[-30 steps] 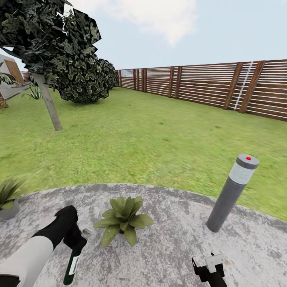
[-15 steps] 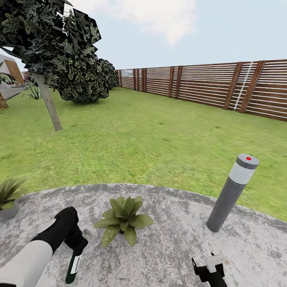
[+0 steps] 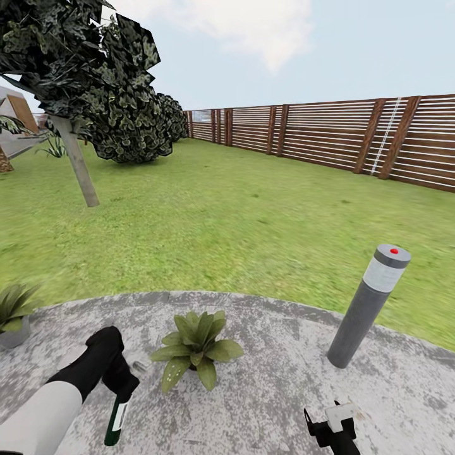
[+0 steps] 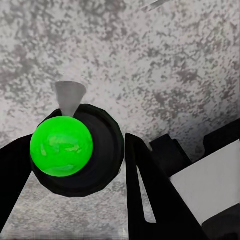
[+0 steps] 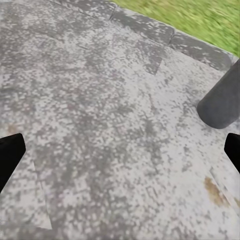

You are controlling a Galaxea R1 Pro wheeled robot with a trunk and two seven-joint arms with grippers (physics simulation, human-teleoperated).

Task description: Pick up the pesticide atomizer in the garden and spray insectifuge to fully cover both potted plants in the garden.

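The pesticide atomizer [image 3: 115, 420] hangs from the left gripper [image 3: 123, 384], its dark green body with the white label pointing down toward the round stone patio [image 3: 265, 379] and its whitish nozzle poking out toward the nearer potted plant [image 3: 196, 346]. From the left wrist camera the bottle shows end-on as a bright green disc in a dark ring [image 4: 75, 150], with the black fingers [image 4: 150, 195] closed against either side, so that claw is clamped on it. The plant stands on the stone just beside the bottle, its speckled leaves spread low. A second potted plant [image 3: 14, 313] in a grey pot sits at the far left edge of the patio. The right gripper [image 3: 332, 424] hovers low over bare stone; its dark fingertips [image 5: 11, 152] sit at opposite edges of the right wrist picture, spread wide with nothing between them. A grey bollard lamp [image 3: 369, 305] with a red dot on top stands near it. Beyond lie the lawn [image 3: 240, 215], a leaning tree [image 3: 82, 82] and the slatted wooden fence [image 3: 341, 136].
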